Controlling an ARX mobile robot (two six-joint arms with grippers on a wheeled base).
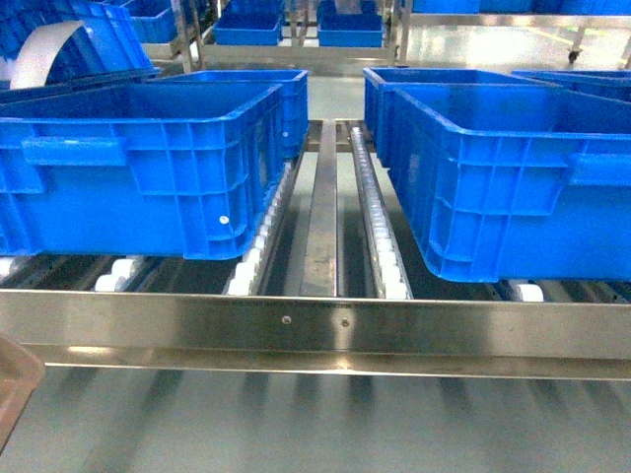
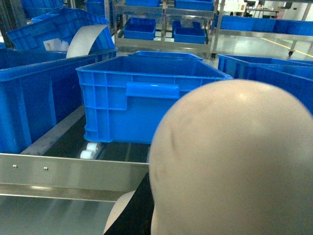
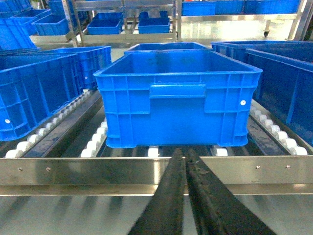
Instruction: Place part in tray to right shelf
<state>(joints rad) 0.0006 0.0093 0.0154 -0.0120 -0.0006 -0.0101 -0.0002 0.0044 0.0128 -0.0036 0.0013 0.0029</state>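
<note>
Two black fingers of the right gripper ran up from the bottom of the right wrist view, pressed together along their length with nothing between them, their tips reaching the shelf's flat front rail. In the left wrist view the tray's rounded beige back filled the lower right, very close to the lens; the left gripper itself was hidden behind it, so whether its jaws were open or closed could not be told. A brownish corner of the tray also showed at the lower left edge of the head view, in front of the rail. The small blue part was not visible in any view. Beyond the rail lay the white roller tracks of the right shelf, with one large blue crate on the left and another on the right. Farther back stood more racks with blue crates.
</note>
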